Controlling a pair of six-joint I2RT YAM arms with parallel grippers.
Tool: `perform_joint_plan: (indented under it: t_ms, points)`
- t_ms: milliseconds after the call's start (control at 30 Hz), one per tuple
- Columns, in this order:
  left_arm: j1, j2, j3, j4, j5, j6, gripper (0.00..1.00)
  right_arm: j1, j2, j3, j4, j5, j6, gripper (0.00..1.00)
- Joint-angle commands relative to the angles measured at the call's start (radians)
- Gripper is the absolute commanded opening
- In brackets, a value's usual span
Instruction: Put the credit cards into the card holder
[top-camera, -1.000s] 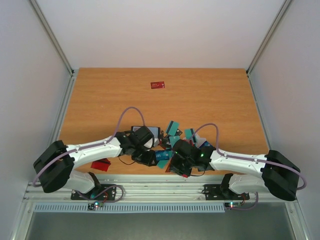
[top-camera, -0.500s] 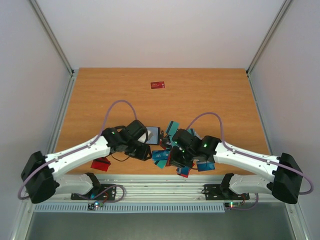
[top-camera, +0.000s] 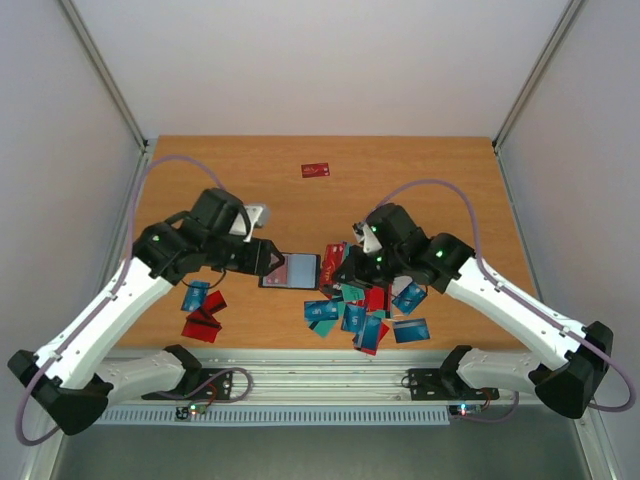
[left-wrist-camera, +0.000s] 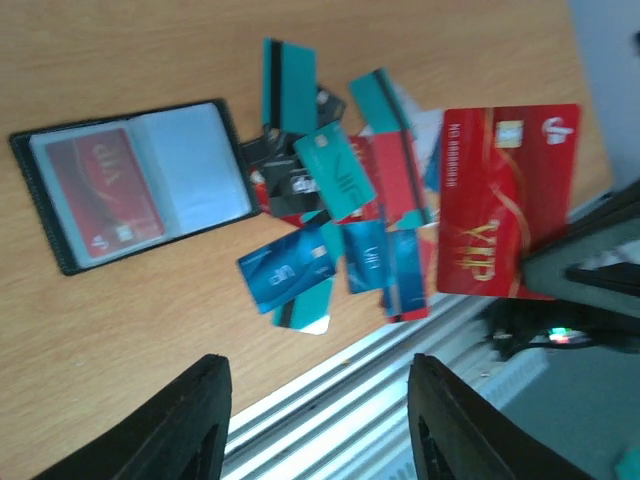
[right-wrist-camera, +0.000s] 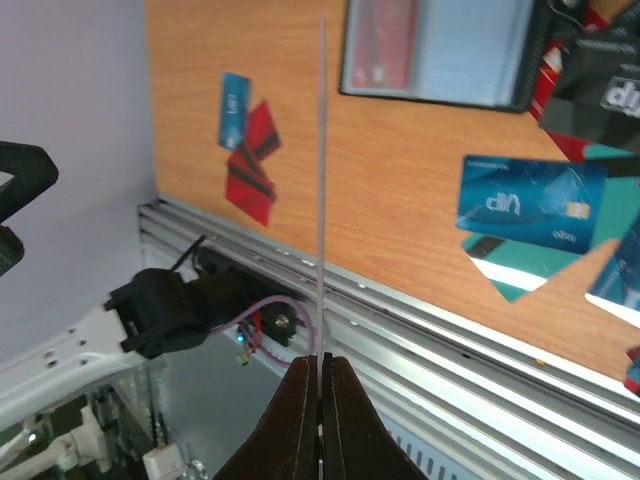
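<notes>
The card holder (top-camera: 291, 271) lies open on the table, a red card in its left pocket (left-wrist-camera: 98, 196). In the left wrist view the holder (left-wrist-camera: 190, 165) is at upper left. My left gripper (top-camera: 266, 262) hovers just left of it, open with nothing between its fingers (left-wrist-camera: 192, 420). My right gripper (top-camera: 345, 266) is shut on a red credit card (left-wrist-camera: 505, 200), raised above the pile; its own camera sees this card edge-on (right-wrist-camera: 322, 200). Several loose credit cards (top-camera: 362, 312) in teal, blue, red and dark grey lie right of the holder.
One red card (top-camera: 315, 170) lies far back on the table. A blue card and red cards (top-camera: 203, 312) sit near the front left. The metal rail (top-camera: 320, 360) runs along the table's front edge, under both grippers' cameras.
Both arms have risen and drawn apart from the front middle. The left gripper has opened. The right gripper has lifted a red card off the pile.
</notes>
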Motion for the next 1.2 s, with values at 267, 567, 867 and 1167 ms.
perform_joint_plan:
  t_ms: [267, 567, 867, 1167]
  points:
    - [0.044, -0.017, 0.185, 0.109, 0.383, -0.062, 0.59, -0.125, -0.005, 0.154, 0.151, -0.388, -0.224, 0.01]
    - [0.121, -0.095, 0.099, 0.419, 0.553, -0.223, 0.6, -0.167, 0.061, 0.239, 0.312, -0.589, -0.189, 0.01]
    - [0.267, -0.104, 0.054, 0.587, 0.613, -0.308, 0.53, -0.167, 0.137, 0.303, 0.521, -0.694, -0.088, 0.01]
    - [0.328, -0.109, 0.0, 0.747, 0.717, -0.384, 0.42, -0.168, 0.192, 0.358, 0.508, -0.738, -0.11, 0.01]
